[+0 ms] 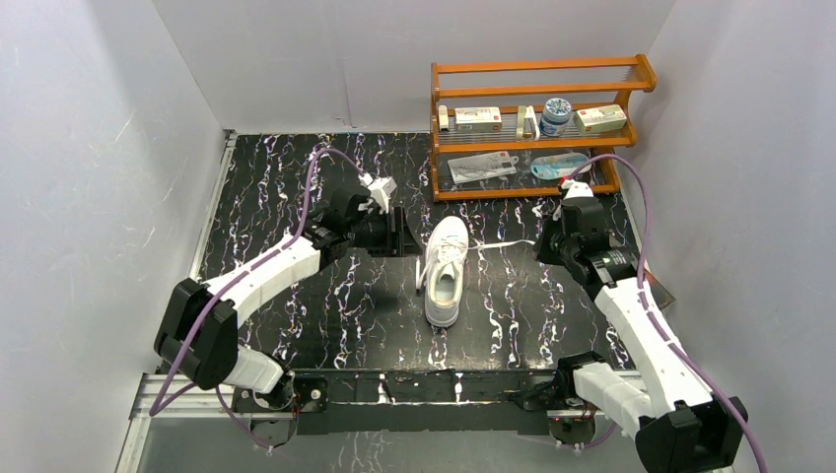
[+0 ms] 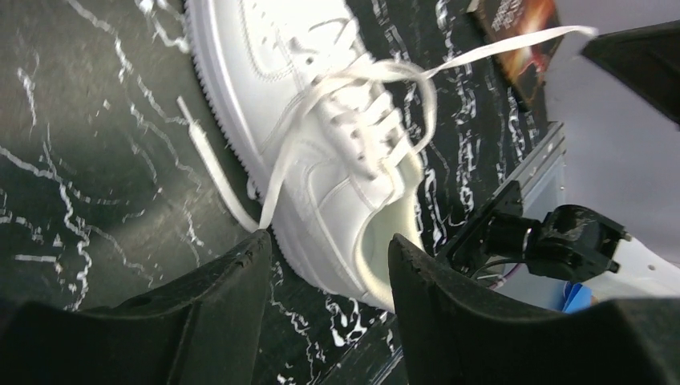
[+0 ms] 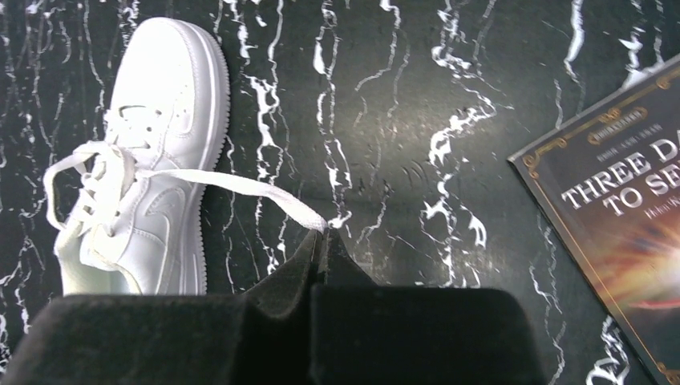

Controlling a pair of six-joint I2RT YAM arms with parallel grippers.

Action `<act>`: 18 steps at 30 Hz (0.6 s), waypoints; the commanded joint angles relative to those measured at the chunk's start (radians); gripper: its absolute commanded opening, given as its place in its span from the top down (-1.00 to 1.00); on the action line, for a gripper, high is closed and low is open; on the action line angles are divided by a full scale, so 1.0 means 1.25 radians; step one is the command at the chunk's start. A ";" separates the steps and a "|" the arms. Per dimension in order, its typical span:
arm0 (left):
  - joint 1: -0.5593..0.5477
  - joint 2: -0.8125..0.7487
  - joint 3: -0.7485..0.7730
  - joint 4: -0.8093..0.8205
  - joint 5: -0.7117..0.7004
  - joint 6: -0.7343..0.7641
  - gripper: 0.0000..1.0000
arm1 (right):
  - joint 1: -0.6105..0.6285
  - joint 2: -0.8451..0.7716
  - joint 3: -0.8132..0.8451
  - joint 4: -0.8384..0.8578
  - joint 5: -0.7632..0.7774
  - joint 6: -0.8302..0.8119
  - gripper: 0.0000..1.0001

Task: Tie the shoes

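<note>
Spreading beneath everything, the black marbled table (image 1: 296, 197) bears a wooden rack (image 1: 537, 128) at its far right; the white sneaker (image 1: 446, 268) lies at the table's middle; a book (image 3: 617, 208) lies near its right edge; left of centre, the left gripper (image 2: 330, 257) stands half open, empty; right of centre, the right gripper (image 3: 321, 237) pinches a lace (image 3: 240, 186).
</note>
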 commanded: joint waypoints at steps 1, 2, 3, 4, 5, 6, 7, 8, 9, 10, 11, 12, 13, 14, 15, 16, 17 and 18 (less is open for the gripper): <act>0.000 -0.015 -0.053 0.020 -0.013 -0.030 -0.05 | -0.001 -0.058 0.059 -0.044 0.086 0.011 1.00; 0.000 -0.004 -0.058 0.033 -0.004 -0.042 -0.04 | -0.001 -0.067 0.064 -0.041 0.086 0.003 1.00; 0.000 0.011 -0.065 0.048 0.003 -0.064 -0.02 | -0.001 -0.073 0.070 -0.040 0.081 -0.004 1.00; 0.000 0.028 -0.072 0.058 0.007 -0.086 0.02 | -0.001 -0.077 0.076 -0.040 0.076 -0.008 1.00; 0.002 0.047 -0.075 0.062 0.007 -0.109 0.07 | -0.002 -0.080 0.081 -0.039 0.074 -0.011 1.00; 0.004 0.066 -0.076 0.068 0.006 -0.132 0.11 | -0.001 -0.082 0.082 -0.037 0.069 -0.012 1.00; 0.004 0.080 -0.079 0.078 0.009 -0.150 0.11 | -0.001 -0.083 0.082 -0.033 0.062 -0.014 1.00; 0.004 0.091 -0.085 0.122 0.020 -0.157 0.10 | -0.001 -0.083 0.081 -0.028 0.053 -0.014 1.00; 0.004 0.098 -0.093 0.162 0.032 -0.151 0.09 | -0.001 -0.083 0.079 -0.025 0.040 -0.014 1.00; 0.004 0.103 -0.104 0.199 0.045 -0.128 0.08 | -0.001 -0.081 0.077 -0.020 0.027 -0.014 1.00; 0.004 0.109 -0.110 0.228 0.060 -0.099 0.07 | -0.001 -0.079 0.074 -0.018 0.017 -0.012 1.00; 0.004 0.117 -0.108 0.239 0.074 -0.069 0.05 | -0.001 -0.077 0.073 -0.018 0.009 -0.009 1.00; 0.004 0.125 -0.107 0.252 0.092 -0.034 0.03 | -0.001 -0.075 0.073 -0.018 0.002 -0.006 1.00; 0.005 0.132 -0.114 0.278 0.120 -0.004 0.02 | -0.001 -0.075 0.075 -0.020 -0.004 -0.005 1.00; 0.005 0.137 -0.128 0.312 0.148 0.012 0.00 | -0.001 -0.076 0.077 -0.023 -0.009 -0.006 1.00; 0.007 0.149 -0.139 0.345 0.188 0.032 0.00 | -0.001 -0.077 0.078 -0.027 -0.010 -0.007 1.00; 0.007 0.162 -0.139 0.356 0.210 0.064 0.00 | -0.001 -0.080 0.081 -0.029 -0.011 -0.008 1.00; 0.007 0.174 -0.131 0.347 0.227 0.105 0.02 | -0.001 -0.082 0.084 -0.033 -0.012 -0.011 1.00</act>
